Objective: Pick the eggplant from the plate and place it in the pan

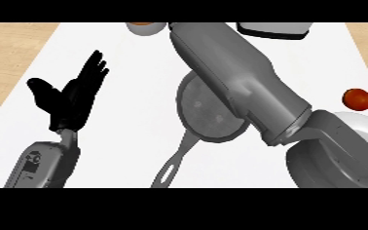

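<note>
A grey pan (208, 114) lies in the middle of the white counter, its handle (173, 165) pointing toward the lower edge. My right forearm (237, 78) reaches across the pan's right side toward the top of the view. Its hand is out of sight past the top edge. My left hand (72, 97) rests open at the left, fingers up, holding nothing. No eggplant shows. A white, dark-edged object (277, 29) is cut off at the top right.
A small bowl (144, 28) with something orange in it sits at the top edge, left of my right forearm. A red-orange round object (356, 97) lies at the right edge. Wooden surface (22, 44) borders the counter at the left.
</note>
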